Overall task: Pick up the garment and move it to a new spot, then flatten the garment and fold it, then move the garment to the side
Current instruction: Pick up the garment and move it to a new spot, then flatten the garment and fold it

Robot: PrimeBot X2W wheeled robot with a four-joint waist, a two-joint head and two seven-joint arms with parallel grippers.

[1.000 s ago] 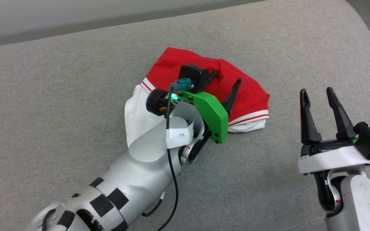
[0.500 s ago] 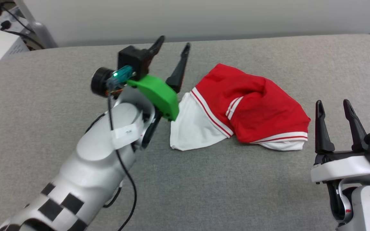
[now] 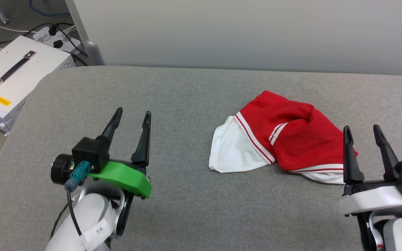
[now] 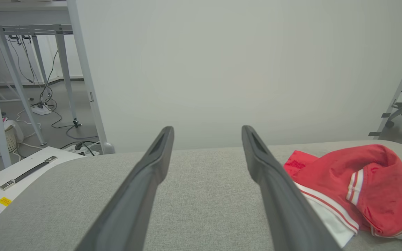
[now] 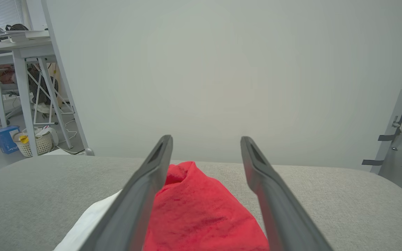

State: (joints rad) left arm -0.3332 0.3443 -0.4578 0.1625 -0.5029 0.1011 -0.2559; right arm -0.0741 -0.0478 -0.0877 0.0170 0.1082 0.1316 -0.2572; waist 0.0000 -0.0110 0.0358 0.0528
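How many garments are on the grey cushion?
1: a crumpled red-and-white jersey, right of centre, ahead of the right gripper. Another beneath it cannot be ruled out.

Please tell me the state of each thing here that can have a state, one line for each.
garment: crumpled heap on the grey surface, neither flattened nor folded, not held.
left gripper: jaws open, empty, apart from the garment.
right gripper: jaws open, empty, close to the garment.
white case: handle lying flat.

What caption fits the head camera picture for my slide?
Crumpled shirt lies on a grey cushion, left gripper and right gripper open and empty.
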